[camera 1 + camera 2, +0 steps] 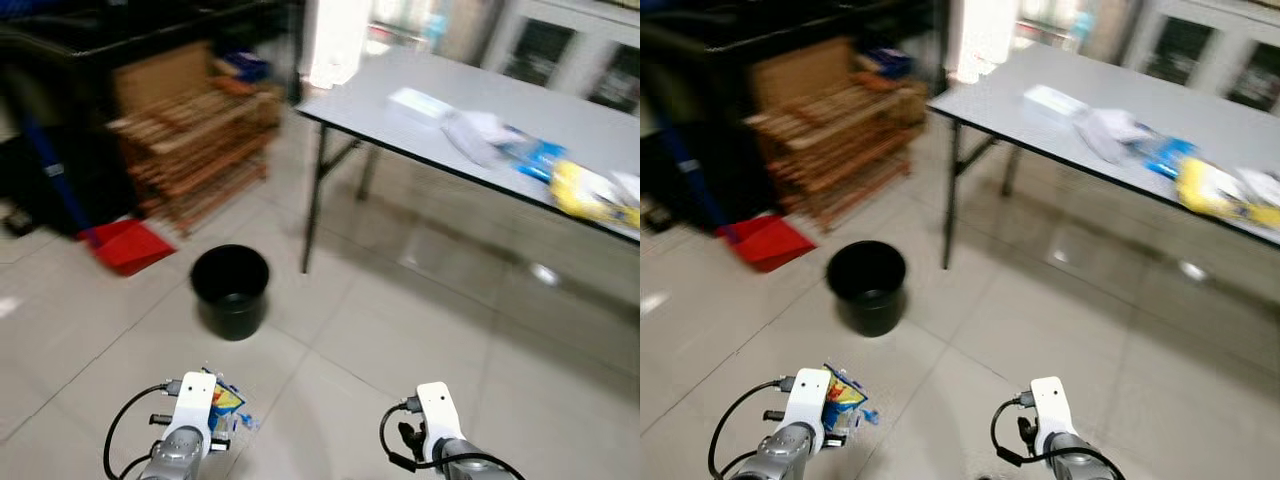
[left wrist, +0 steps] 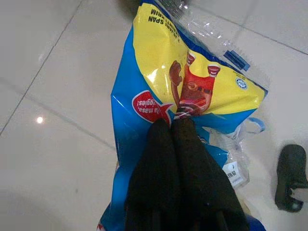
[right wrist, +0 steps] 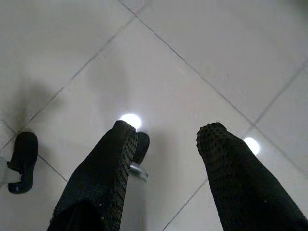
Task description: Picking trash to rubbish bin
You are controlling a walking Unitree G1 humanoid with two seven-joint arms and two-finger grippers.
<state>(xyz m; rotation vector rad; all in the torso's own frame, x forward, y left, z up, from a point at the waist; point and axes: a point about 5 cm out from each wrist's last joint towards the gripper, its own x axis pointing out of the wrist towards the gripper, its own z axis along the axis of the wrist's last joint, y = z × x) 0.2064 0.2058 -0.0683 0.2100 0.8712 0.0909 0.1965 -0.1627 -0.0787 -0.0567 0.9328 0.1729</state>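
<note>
My left gripper (image 2: 172, 126) clamps crinkly blue-and-yellow plastic snack wrapper (image 2: 192, 82) mid-panel | wrapper light, limp, slippery: pinch firmly | round black plastic bin (image 1: 230, 289) ahead on floor | right gripper (image 3: 166, 132) open, empty

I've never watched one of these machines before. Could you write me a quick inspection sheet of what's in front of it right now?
Surface: pale tiled floor, glossy with light reflections.
Job's things: black bin standing open on the floor ahead; blue and yellow snack wrapper held above the tiles.
Clutter: more wrappers and papers on the grey folding table; red dustpan left of the bin.
Pincers: left pincer shut on the snack wrapper; right pincer open and holding nothing, over the floor.
Cables: black cable loops at both wrists.
Surroundings: stacked wooden racks to the left, cabinets behind the table.
</note>
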